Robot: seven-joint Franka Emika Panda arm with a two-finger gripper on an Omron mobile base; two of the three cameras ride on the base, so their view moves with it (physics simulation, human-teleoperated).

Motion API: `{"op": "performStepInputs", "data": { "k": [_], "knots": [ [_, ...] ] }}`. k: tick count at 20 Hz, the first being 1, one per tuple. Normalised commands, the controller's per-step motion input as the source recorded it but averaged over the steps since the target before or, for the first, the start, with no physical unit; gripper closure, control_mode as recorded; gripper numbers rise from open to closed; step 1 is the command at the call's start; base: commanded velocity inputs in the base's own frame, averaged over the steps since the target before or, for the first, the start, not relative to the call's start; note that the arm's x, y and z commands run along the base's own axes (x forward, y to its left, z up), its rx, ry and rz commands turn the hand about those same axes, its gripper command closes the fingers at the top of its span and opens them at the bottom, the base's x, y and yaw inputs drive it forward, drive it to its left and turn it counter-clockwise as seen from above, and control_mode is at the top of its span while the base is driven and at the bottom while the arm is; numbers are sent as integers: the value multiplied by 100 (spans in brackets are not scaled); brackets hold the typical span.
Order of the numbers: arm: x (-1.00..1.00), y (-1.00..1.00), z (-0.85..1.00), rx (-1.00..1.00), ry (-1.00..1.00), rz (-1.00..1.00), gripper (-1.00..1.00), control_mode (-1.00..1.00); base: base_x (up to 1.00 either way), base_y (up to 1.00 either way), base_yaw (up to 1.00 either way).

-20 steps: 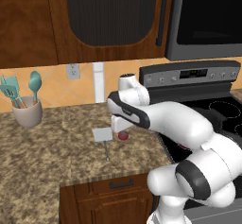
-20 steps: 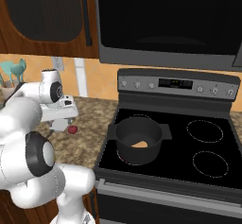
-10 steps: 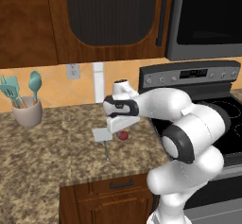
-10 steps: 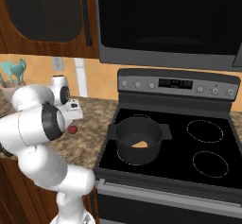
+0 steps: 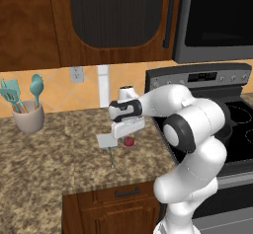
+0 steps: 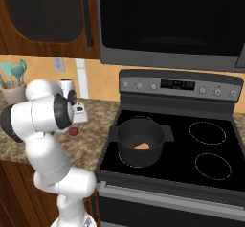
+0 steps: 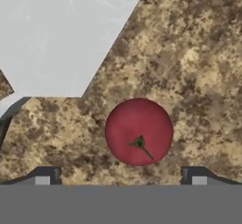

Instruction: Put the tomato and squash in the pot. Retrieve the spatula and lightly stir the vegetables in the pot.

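Observation:
The tomato (image 7: 138, 132), a small red ball, lies on the speckled counter just ahead of my open gripper (image 7: 120, 180), between the lines of its two fingertips (image 7: 45, 178). From the base views the gripper (image 5: 126, 129) hangs right over the tomato (image 5: 129, 141) (image 6: 73, 131). The spatula (image 5: 106, 140) lies flat beside the tomato, its pale blade (image 7: 61, 34) close by and its dark handle pointing toward the counter's front. The dark pot (image 6: 141, 142) sits on the stove's front left burner with the tan-orange squash (image 6: 141, 146) inside.
A beige crock of teal utensils (image 5: 27, 119) (image 6: 14, 89) stands at the back left of the counter. The black stove top (image 6: 210, 147) lies to the right, with the microwave and cabinets overhead. The counter's front edge (image 5: 113, 182) is near the spatula handle.
The arm's elbow has swung up and round over the stove side, while the hand has stayed over the tomato. Tomato, spatula and pot have not moved.

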Motion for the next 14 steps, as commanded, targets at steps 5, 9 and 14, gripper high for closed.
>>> {"op": "performStepInputs", "data": {
  "k": [5,9,14],
  "knots": [
    [1,0,-34,0,-2,0,-100,-100,0,0,0],
    [1,0,-28,0,-8,0,-100,-100,0,0,0],
    [0,0,-20,0,-1,0,-100,-100,0,0,0]
  ]
}}
